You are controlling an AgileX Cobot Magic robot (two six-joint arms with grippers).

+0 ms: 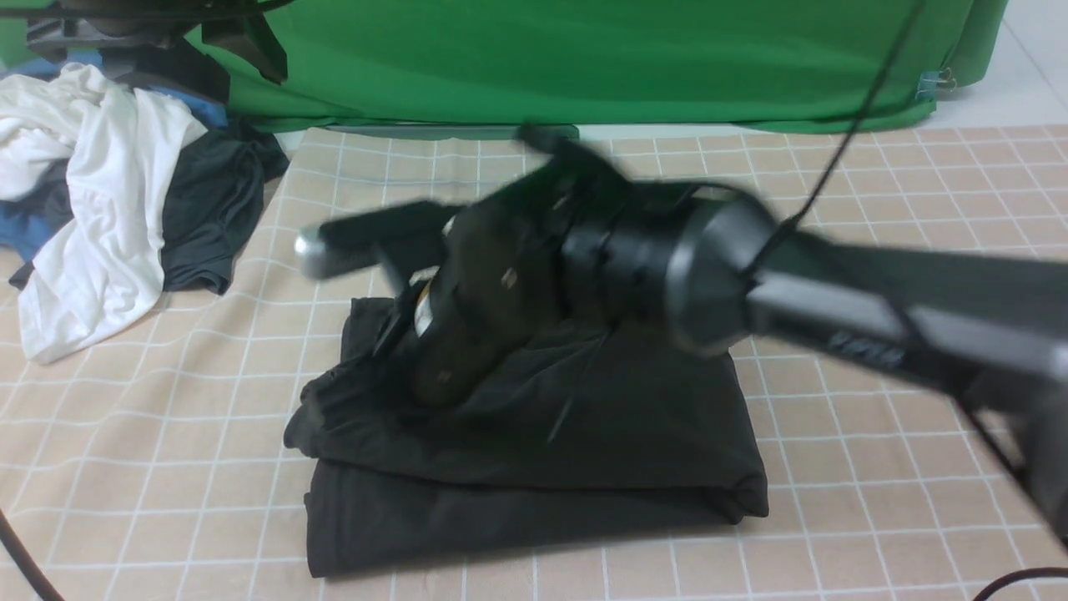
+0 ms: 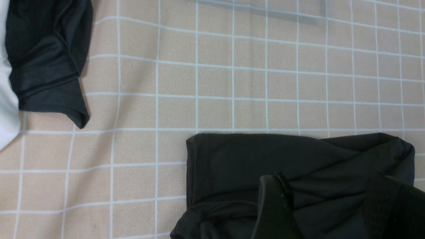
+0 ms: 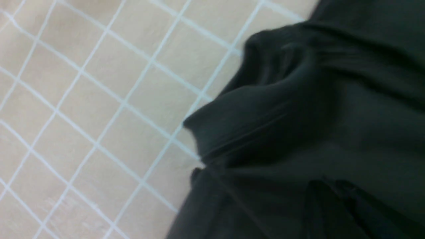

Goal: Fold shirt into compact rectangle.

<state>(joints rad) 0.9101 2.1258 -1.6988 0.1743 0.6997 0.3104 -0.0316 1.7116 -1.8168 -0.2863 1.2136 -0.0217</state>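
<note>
The black shirt (image 1: 542, 451) lies folded into a thick rectangle in the middle of the checked cloth, with a rumpled top layer over a flatter lower one. My right arm reaches across it from the right, blurred. Its gripper (image 1: 434, 388) points down at the top layer near the shirt's left edge. In the right wrist view the gripper (image 3: 332, 189) is shut, low over the shirt (image 3: 298, 116); whether cloth is pinched does not show. In the left wrist view my left gripper (image 2: 327, 179) hangs open above the shirt (image 2: 265, 156), its fingers (image 2: 275, 212) wide apart. No print or label shows.
A pile of clothes sits at the far left: a white garment (image 1: 100, 209) and a dark grey garment (image 1: 209, 217), whose sleeve (image 2: 49, 56) lies a few squares from the shirt. A green backdrop (image 1: 584, 58) closes the back. A thin cable (image 1: 834, 150) hangs over my right arm.
</note>
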